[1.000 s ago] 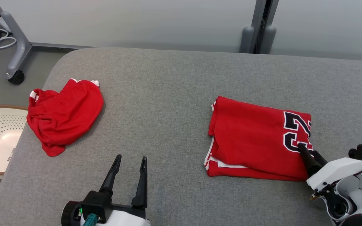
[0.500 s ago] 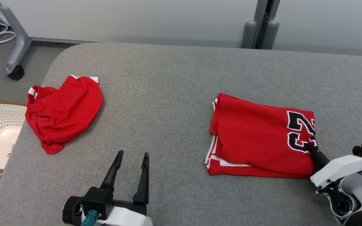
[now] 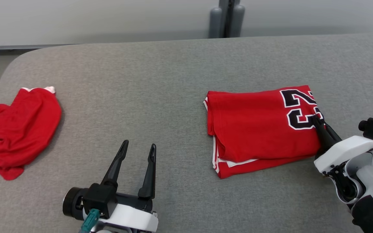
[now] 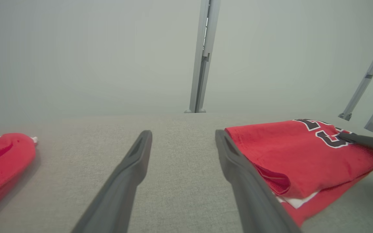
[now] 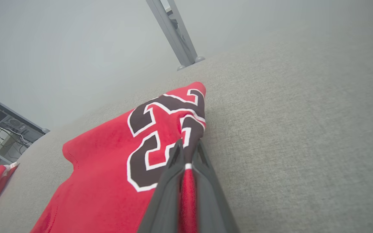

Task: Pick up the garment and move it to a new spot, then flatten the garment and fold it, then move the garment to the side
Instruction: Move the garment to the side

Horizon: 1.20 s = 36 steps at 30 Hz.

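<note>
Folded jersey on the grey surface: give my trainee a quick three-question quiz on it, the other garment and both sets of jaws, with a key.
1. True or false: the right jaws are shut on the folded jersey at its numbered end.
2. Fill in: in the head view, the crumpled red garment lies far to the jersey's ____.
3. Pick one. The left jaws are:
A) open, touching neither garment
B) shut on the crumpled red garment
C) pressing down on the folded jersey

Key: 1 true; 2 left; 3 A.
</note>
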Tool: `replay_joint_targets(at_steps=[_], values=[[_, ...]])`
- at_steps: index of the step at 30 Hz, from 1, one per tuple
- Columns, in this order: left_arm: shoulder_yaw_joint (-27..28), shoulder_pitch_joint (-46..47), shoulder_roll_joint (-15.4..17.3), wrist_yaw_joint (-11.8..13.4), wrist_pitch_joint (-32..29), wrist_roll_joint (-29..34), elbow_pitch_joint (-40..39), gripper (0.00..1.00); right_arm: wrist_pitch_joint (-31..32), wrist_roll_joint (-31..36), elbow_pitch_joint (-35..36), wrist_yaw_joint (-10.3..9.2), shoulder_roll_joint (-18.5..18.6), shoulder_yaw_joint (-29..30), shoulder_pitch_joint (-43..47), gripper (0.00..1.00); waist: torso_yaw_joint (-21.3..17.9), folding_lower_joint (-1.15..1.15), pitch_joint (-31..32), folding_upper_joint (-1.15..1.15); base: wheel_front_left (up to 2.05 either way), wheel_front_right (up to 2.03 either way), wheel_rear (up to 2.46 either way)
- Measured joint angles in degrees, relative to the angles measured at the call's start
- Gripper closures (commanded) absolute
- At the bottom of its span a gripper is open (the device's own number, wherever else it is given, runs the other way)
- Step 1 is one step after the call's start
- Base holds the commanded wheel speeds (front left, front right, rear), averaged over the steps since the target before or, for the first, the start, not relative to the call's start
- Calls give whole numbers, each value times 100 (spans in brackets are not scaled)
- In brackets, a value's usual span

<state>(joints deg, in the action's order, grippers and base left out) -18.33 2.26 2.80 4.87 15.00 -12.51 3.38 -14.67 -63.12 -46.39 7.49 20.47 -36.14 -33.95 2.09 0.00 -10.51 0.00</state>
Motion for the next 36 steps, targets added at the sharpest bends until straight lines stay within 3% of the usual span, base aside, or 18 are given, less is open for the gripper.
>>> replay_joint_targets(at_steps=[25, 30, 36], values=[[133, 425, 55, -438, 0, 517, 135, 0, -32, 1332, 691, 0, -445, 1039, 163, 100, -2292, 0, -477, 0, 0, 0, 0], [47, 644, 131, -512, 0, 627, 138, 0, -32, 1869, 687, 0, -441, 1182, 48, 100, -2434, 0, -667, 0, 0, 0, 0], [-175, 1150, 137, -643, -21, 757, 59, 0, -33, 2648, 646, 0, -292, 1555, -419, 100, -2322, 0, -1020, 0, 0, 0, 0]])
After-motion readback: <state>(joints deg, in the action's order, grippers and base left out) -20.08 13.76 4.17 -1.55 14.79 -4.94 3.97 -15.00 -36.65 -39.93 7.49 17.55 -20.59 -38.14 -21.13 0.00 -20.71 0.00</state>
